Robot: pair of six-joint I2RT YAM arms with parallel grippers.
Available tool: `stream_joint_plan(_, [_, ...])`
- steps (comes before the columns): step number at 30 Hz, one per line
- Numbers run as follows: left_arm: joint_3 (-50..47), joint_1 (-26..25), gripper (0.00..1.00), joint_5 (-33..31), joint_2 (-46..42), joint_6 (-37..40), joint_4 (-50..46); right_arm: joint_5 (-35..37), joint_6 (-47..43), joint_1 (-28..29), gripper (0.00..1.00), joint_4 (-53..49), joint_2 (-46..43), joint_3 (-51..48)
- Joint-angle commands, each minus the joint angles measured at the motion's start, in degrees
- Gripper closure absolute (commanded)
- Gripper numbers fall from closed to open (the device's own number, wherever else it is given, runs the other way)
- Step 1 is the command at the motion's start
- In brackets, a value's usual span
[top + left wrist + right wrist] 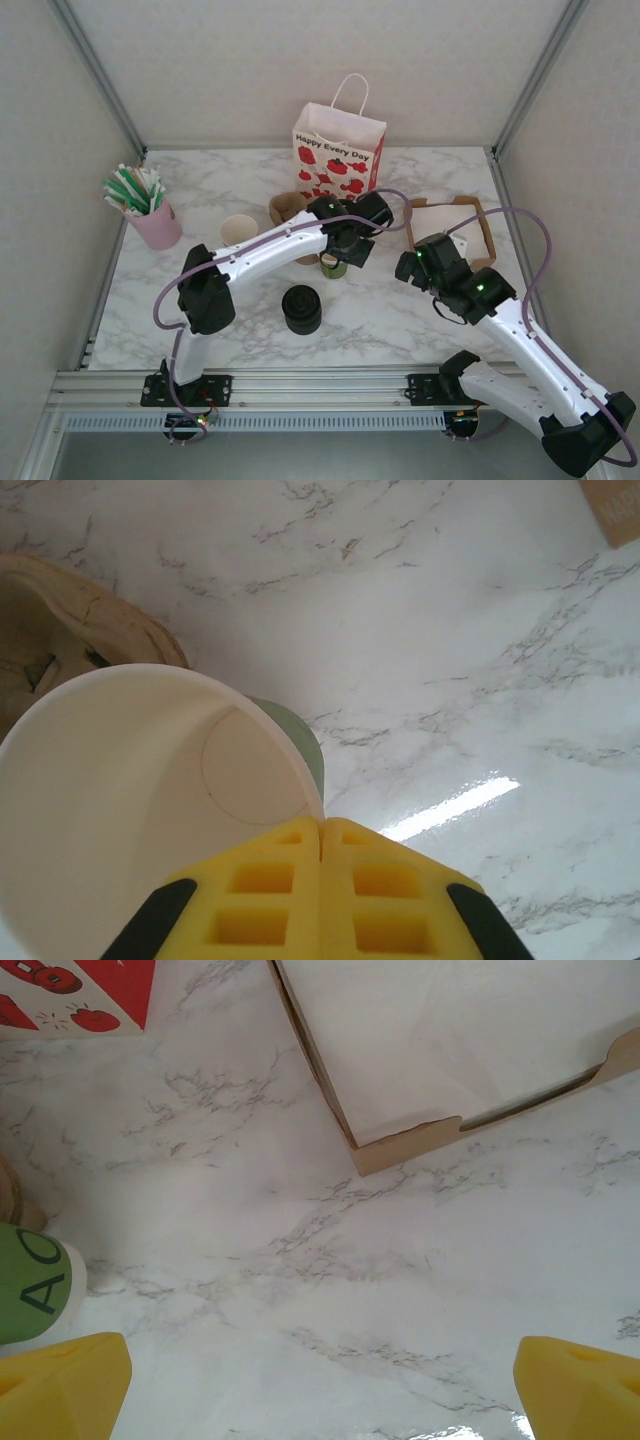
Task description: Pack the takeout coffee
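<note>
The takeout coffee is a small green paper cup with a white inside, held lidless above the table's middle. In the left wrist view its open mouth is close below the camera, and my left gripper is shut with the cup's rim pinched between the yellow pads. From above, the left gripper sits over the cup and hides most of it. My right gripper hovers to the cup's right, open, with bare marble between its fingertips. The cup's green side shows at the left edge of the right wrist view.
A squat black stack of lids stands in front of the cup. A stack of white-rimmed cups and a brown paper piece lie to the left. Behind are a red-printed paper bag, a cardboard tray and a pink straw holder.
</note>
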Motion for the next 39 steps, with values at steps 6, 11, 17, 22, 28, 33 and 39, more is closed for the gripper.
stream_joint_plan(6, [1.66,0.75,1.0,0.65,3.3,1.88,0.94,1.09,1.55,-0.44,0.01,-1.19,-0.8,-1.65])
stream_joint_plan(11, [1.34,1.04,1.0,0.15,4.73,1.64,0.94,0.26,1.05,-0.48,0.01,0.17,-0.99,-1.92])
stream_joint_plan(17, [1.26,1.39,1.0,-0.01,5.7,1.9,1.15,-1.04,1.0,-0.56,0.01,1.05,-0.34,-2.38])
stream_joint_plan(22, [2.69,1.48,1.0,0.5,6.29,1.99,0.96,-1.04,1.48,-0.59,0.01,0.88,-0.55,-2.83])
stream_joint_plan(28, [4.46,1.39,1.0,2.32,5.52,1.9,1.15,-0.78,1.08,-0.57,0.01,0.39,-0.73,-2.37])
stream_joint_plan(33, [4.56,1.26,1.0,2.65,5.36,1.64,1.05,-0.92,1.01,-0.62,0.01,0.91,-0.54,-2.55])
stream_joint_plan(39, [4.56,0.83,0.99,4.51,5.41,1.54,2.17,-1.22,1.15,-0.63,0.01,0.88,-0.42,-2.95])
